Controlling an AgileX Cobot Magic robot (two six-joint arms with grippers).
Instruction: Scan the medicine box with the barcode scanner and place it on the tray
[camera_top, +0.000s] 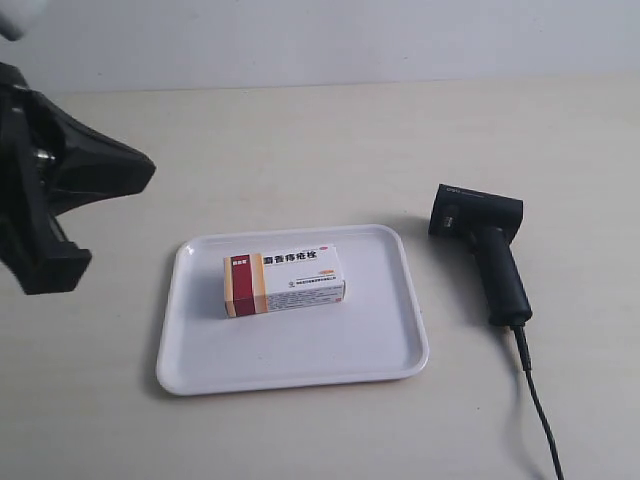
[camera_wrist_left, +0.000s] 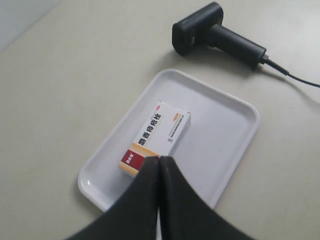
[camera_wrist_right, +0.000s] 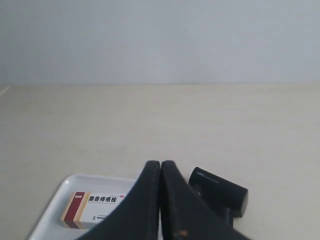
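Note:
The medicine box (camera_top: 285, 280) lies flat inside the white tray (camera_top: 390, 340), its red and orange band toward the exterior view's left; it also shows in the wrist views (camera_wrist_left: 157, 136) (camera_wrist_right: 92, 208). The black barcode scanner (camera_top: 490, 250) lies on the table to the right of the tray, cable trailing toward the front. The left gripper (camera_wrist_left: 159, 159) is shut and empty, raised above the box's banded end. The right gripper (camera_wrist_right: 160, 164) is shut and empty, high above the table, with the scanner (camera_wrist_right: 220, 192) and tray (camera_wrist_right: 55, 205) below it. The arm at the exterior view's left (camera_top: 60, 180) hovers left of the tray.
The pale table surface (camera_top: 300, 150) runs back to a light wall. The scanner's black cable (camera_top: 540, 410) runs off the front edge of the exterior view. The tray's rim (camera_wrist_left: 95, 192) sits near the left gripper's fingers in the left wrist view.

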